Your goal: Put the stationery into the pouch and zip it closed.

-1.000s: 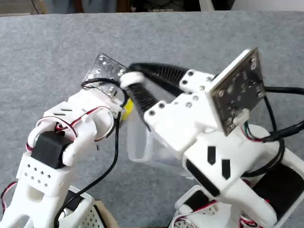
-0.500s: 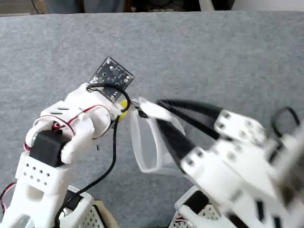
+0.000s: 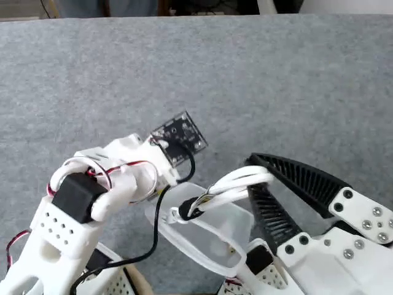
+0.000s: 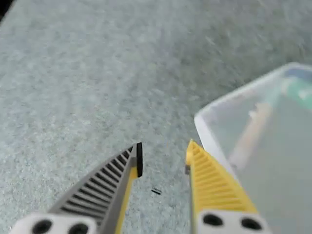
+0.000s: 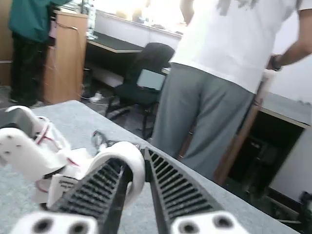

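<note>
The clear pouch (image 3: 212,236) with a white rim lies at the table's near edge between the two arms. A white loop (image 3: 236,182) runs from its dark zipper slider (image 3: 187,211) up into my right gripper (image 3: 250,176), whose black fingers are shut on it. The right wrist view shows the same loop (image 5: 127,163) pinched in that gripper (image 5: 141,155), raised off the table. My left gripper (image 4: 165,153) hangs open over bare cloth just beside the pouch's (image 4: 265,161) rim, holding nothing. Through the plastic a pale pen-like item (image 4: 249,138) and something green (image 4: 298,90) show.
Grey cloth (image 3: 258,80) covers the table, with wide free room toward the far side. The left arm's camera board (image 3: 178,138) sits just beyond the pouch. The left arm (image 5: 29,146) stands close to the right gripper. People stand in the room behind the table.
My right arm has pulled back toward the near edge with the loop, dragging the pouch nearer. The left arm has swung right and nearer, following the pouch.
</note>
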Robot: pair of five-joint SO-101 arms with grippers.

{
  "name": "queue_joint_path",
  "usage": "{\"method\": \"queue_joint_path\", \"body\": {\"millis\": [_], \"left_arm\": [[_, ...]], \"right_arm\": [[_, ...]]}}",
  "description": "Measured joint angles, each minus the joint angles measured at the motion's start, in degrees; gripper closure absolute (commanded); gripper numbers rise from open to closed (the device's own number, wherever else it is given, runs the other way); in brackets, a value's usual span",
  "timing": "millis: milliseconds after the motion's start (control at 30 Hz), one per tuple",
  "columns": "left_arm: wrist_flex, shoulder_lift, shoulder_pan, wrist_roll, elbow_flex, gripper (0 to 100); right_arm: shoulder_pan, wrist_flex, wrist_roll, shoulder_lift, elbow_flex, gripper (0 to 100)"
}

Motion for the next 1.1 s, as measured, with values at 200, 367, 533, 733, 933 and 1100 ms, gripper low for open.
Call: {"method": "queue_joint_path", "body": {"millis": [200,367,533,733,933,1100], "left_arm": [[4.04,-0.26,-5.54,-6.15,-4.48,83],[4.13,-1.05,-10.46,-10.81,-8.35,83],[5.45,-1.05,-13.89,-15.03,-12.48,83],[13.98,-1.05,-14.68,-18.2,-13.89,83],[14.51,-3.08,-15.65,-18.29,-11.87,83],[14.51,-4.22,-13.19,-18.29,-8.62,83]], "right_arm": [[2.81,0.0,0.0,-0.09,0.0,98.6],[6.42,0.0,0.0,-0.09,0.0,98.6],[7.47,0.0,0.0,-0.18,0.0,98.6],[7.47,0.0,0.0,-0.26,0.0,98.6],[8.53,0.0,0.0,-0.26,0.0,98.6],[12.4,-3.87,0.0,-0.26,3.25,98.6]]}}
